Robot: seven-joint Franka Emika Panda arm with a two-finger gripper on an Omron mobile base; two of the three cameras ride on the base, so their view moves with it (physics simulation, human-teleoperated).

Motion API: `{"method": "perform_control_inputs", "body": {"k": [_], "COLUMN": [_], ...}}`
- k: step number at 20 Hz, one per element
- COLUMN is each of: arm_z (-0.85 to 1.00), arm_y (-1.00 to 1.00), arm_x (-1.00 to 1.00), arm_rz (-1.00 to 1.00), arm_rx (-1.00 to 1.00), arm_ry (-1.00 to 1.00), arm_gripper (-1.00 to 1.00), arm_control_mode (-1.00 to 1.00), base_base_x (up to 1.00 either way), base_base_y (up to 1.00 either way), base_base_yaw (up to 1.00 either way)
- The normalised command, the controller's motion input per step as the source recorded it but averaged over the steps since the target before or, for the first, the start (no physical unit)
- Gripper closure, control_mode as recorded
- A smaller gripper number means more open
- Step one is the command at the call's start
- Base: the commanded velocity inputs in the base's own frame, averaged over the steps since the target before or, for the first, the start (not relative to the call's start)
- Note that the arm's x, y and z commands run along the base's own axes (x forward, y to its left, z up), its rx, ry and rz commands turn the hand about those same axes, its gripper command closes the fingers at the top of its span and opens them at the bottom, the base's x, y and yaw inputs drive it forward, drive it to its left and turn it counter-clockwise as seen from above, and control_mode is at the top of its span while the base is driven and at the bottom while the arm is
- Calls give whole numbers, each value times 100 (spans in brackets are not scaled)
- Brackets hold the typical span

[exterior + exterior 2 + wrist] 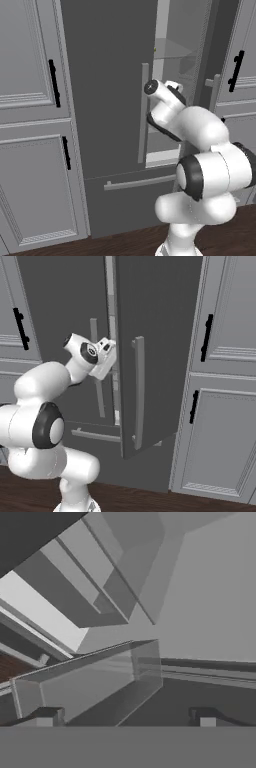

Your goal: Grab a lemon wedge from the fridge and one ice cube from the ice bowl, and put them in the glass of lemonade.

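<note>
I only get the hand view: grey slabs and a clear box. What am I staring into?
Observer: The inside of the fridge. Its right door is swung open and its left door is shut.
Operator: Where's the hand, then?
Observer: The gripper, jaws open, reaches into the gap beside the left door's handle, at about mid height.
Operator: What's around the fridge?
Observer: Light grey cabinets with black handles on both sides.

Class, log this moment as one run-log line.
stage: fetching lemon wedge | fridge: right door ajar | end effector: open, empty, inside fridge opening | lemon wedge: on shelf
</note>
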Motion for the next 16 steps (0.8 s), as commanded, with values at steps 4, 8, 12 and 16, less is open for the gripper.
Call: {"method": "perform_control_inputs", "body": {"k": [4,8,12,16], "arm_z": [-17,-4,-1,16], "arm_y": [-98,-100,-100,-100], "arm_x": [-36,-97,-100,-100], "arm_rz": [-4,-8,-3,0], "arm_rx": [-4,0,0,7], "arm_ry": [0,-2,-15,-28], "arm_gripper": [-100,-100,-100,-100], "arm_control_mode": [-100,-100,-100,-100], "base_base_x": [0,0,0,0], "base_base_y": [0,0,0,0], "base_base_yaw": [0,0,0,0]}}
